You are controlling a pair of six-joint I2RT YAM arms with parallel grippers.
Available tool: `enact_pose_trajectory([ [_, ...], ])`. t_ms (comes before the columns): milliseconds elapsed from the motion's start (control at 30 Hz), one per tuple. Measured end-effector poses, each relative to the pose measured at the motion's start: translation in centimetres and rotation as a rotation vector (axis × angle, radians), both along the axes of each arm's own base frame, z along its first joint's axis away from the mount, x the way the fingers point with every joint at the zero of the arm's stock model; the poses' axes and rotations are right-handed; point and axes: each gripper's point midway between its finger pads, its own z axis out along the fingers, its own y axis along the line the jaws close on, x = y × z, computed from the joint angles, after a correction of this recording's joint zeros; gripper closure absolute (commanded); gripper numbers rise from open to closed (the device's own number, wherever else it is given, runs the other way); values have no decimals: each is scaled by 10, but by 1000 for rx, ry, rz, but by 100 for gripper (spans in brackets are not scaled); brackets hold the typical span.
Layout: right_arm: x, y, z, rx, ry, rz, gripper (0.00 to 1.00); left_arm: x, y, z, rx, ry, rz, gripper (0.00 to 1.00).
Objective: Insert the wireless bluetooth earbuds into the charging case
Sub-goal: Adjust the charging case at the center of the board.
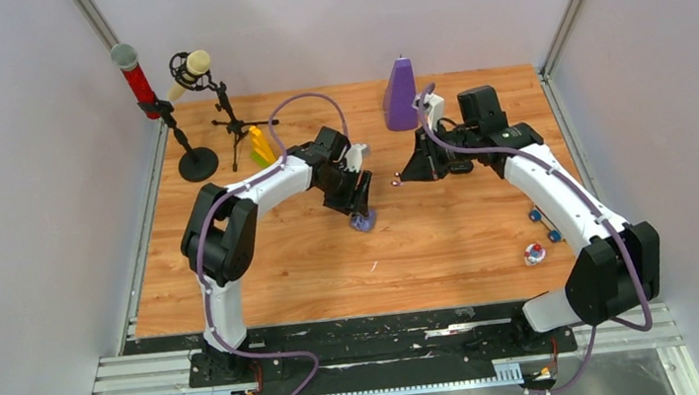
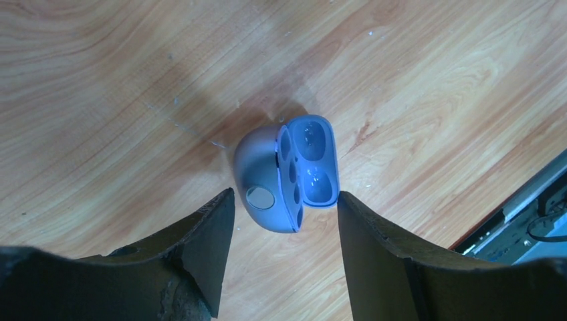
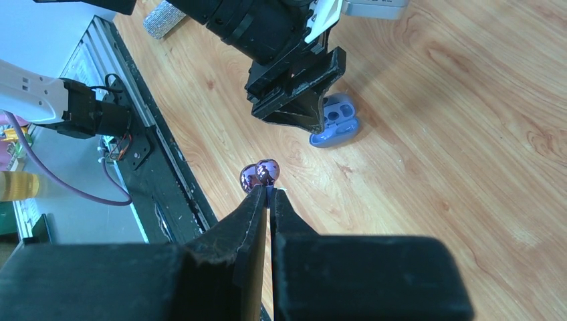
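Case (image 2: 284,177) lies open between released left tool (image 2: 284,195) fingers; right tool (image 3: 269,190) pinches purple earbud (image 3: 259,175).

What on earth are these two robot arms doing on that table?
The right claw is pinching a glossy purple earbud above the wooden table. The left claw hangs open over a pale purple charging case, which lies there with its lid open. The earbud is not in the case yet.
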Motion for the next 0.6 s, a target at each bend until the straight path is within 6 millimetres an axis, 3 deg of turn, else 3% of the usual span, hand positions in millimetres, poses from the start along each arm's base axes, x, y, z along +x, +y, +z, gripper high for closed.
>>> enact_pose_trajectory([
  [233,0,-3,5,8,-21,-7,95,8,6,-2,28,-13,23,35],
  [400,0,-4,3,7,-17,-10,95,20,-2,-3,-3,1,17,38],
  [600,-1,-4,0,5,-9,-10,96,14,-5,-16,-25,61,-2,43],
])
